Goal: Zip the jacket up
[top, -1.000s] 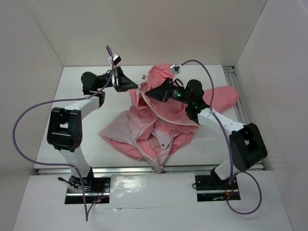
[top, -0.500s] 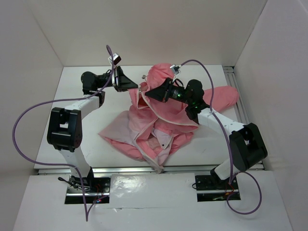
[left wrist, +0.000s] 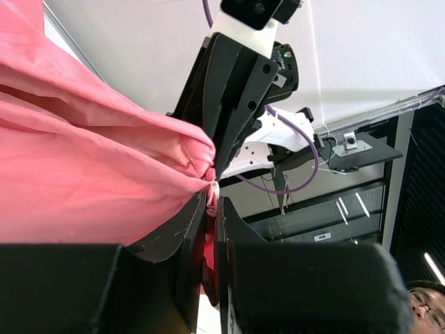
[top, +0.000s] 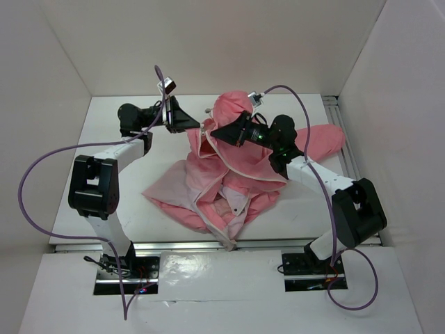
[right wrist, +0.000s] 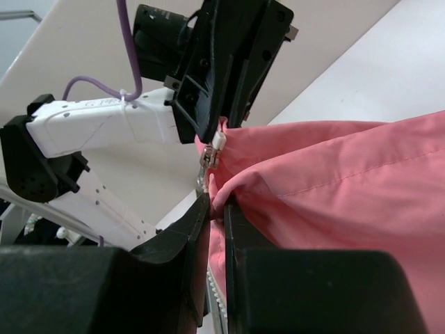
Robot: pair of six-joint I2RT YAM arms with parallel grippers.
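White walls (top: 208, 42) box in the white bench (top: 104, 181), and the jacket (top: 240, 170) lies crumpled across its middle, between my two arms. It is thin salmon-pink fabric. The hood (top: 233, 104) is bunched at the far side, one sleeve (top: 323, 139) stretches out to the right, and the paler pinkish-white lining (top: 177, 184) is turned outward on the near left. The front lies open toward me, and the light-coloured zipper (top: 208, 209) runs along the edge down to the hem (top: 229, 240) at the near rim of the bench. Up by the collar, the left tool (top: 198, 126) and the right tool (top: 213, 132) meet almost nose to nose. In the left wrist view the fingers (left wrist: 197, 223) are pinched together on a fold of pink fabric. In the right wrist view that tool's fingers (right wrist: 198, 216) are likewise clamped on a gathered edge of the jacket. A small pale metal slider (right wrist: 212, 152) sits just above them, beside the tip of the other tool. On the dark rack behind the rig, the left wrist view shows a little white label (left wrist: 321, 237), too small for me to read.
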